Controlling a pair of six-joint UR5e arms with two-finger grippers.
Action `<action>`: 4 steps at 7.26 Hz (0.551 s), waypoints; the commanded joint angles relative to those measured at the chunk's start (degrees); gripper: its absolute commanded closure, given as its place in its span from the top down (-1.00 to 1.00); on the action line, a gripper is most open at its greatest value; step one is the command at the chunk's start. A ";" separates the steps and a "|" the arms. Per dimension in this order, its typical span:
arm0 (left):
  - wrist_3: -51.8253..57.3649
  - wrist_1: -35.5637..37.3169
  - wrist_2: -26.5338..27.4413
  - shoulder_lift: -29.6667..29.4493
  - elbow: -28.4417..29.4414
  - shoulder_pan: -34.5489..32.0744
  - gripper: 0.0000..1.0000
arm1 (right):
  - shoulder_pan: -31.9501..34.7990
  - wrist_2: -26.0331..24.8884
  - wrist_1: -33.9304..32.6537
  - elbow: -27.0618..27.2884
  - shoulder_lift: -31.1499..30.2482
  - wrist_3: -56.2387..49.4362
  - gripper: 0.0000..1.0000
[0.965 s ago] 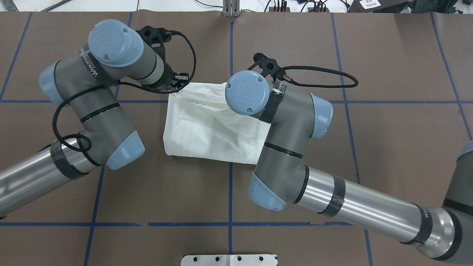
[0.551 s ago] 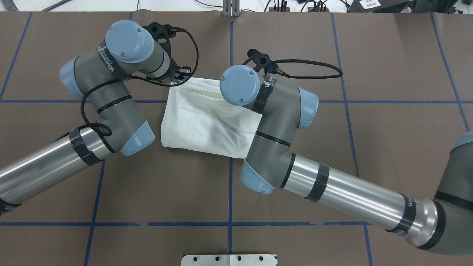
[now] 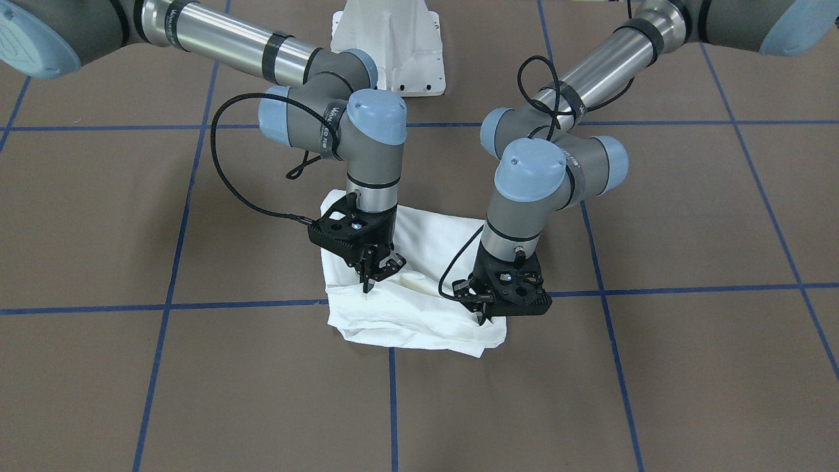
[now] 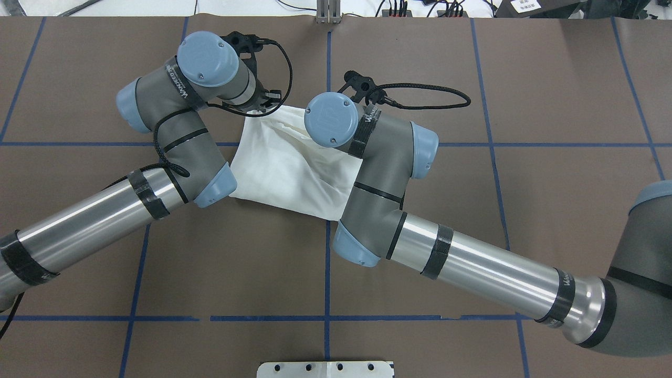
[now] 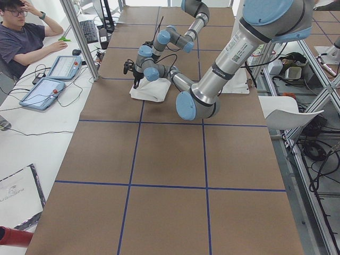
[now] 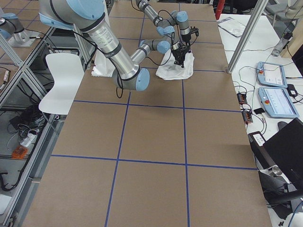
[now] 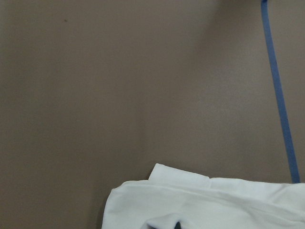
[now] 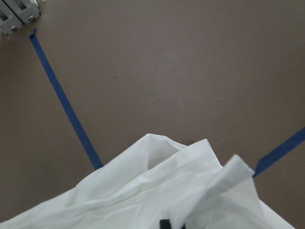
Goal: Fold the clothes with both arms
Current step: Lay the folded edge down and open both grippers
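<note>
The clothes are one white shirt (image 3: 419, 308), folded into a small bundle in the middle of the brown table (image 4: 472, 79). It also shows as the white shirt (image 4: 283, 168) between my two wrists in the overhead view. My left gripper (image 3: 483, 317) points down at the bundle's far corner, on the right of the front view, shut on the cloth. My right gripper (image 3: 369, 278) pinches the far edge near the other corner and holds it slightly raised. Both wrist views show white cloth (image 8: 181, 191) bunched right at the fingertips. No print or collar shows.
The white pedestal base (image 3: 387, 52) stands behind the shirt on the robot's side. Blue tape lines (image 4: 328, 315) grid the table. A person (image 5: 21, 37) sits at a desk with tablets (image 5: 64, 66) beyond the table's far edge. A white chair (image 6: 61, 80) stands beside the table.
Both arms have reached farther from the base in the overhead view. The shirt has come along with them, shifting and turning slightly, its far edge more bunched.
</note>
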 commanded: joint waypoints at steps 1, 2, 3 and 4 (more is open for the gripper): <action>0.04 -0.04 0.33 -0.13 0.11 -0.09 -1.00 | 0.77 0.00 0.03 -0.07 0.13 -0.95 -1.00; 0.04 -0.12 0.33 -0.04 0.20 -0.26 -1.00 | 1.04 0.00 -0.06 -0.07 -0.21 -1.21 -1.00; 0.04 -0.04 0.25 -0.04 0.20 -0.27 -1.00 | 1.12 0.00 -0.06 -0.15 -0.22 -1.39 -0.88; 0.04 -0.12 0.07 -0.04 0.11 -0.27 -0.65 | 1.65 1.04 -0.32 -0.24 -0.13 -3.83 0.35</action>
